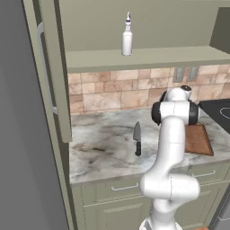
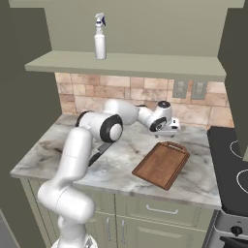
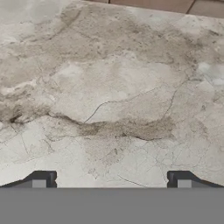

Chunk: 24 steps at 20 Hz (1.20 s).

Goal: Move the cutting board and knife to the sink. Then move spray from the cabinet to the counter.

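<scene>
cutting board (image 2: 162,164) and knife (image 1: 137,138) flat on the counter (image 1: 99,143), mid frame.
spray (image 1: 127,36) upright on the cabinet (image 2: 145,63) shelf, top centre; gripper (image 3: 111,179) released, fingers spread wide, grasping nothing, over bare marble behind the board.
</scene>
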Motion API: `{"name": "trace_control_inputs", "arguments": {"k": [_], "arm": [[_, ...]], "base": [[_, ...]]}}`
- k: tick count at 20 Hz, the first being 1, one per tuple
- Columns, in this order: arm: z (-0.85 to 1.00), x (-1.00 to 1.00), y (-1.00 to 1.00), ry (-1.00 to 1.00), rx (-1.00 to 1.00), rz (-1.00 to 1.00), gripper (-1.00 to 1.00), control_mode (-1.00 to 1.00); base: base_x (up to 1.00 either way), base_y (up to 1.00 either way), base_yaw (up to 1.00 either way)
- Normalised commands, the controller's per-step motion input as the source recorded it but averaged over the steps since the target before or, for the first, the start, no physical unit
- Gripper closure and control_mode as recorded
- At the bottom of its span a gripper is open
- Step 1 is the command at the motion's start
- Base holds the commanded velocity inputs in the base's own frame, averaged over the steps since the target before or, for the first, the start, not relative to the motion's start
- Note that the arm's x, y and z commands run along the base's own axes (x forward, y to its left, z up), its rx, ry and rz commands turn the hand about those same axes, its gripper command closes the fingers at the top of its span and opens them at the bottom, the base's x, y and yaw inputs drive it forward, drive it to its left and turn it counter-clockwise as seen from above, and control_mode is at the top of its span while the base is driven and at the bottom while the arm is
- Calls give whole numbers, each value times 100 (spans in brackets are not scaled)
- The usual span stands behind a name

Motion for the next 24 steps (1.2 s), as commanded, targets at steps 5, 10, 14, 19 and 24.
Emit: {"name": "trace_control_inputs", "arguments": {"k": [5, 10, 14, 19, 24], "arm": [[-18, 14, -11, 4, 0, 0, -100, -100], [-23, -2, -12, 1, 0, 0, -100, -100], [-22, -10, -13, 0, 0, 0, -100, -100], [-24, -16, -11, 0, 0, 0, -100, -100], [-29, -35, -9, 0, 0, 0, -100, -100]], "base": [[0, 0, 0], [0, 0, 0], [0, 0, 0], [0, 0, 0], [0, 0, 0]]}}
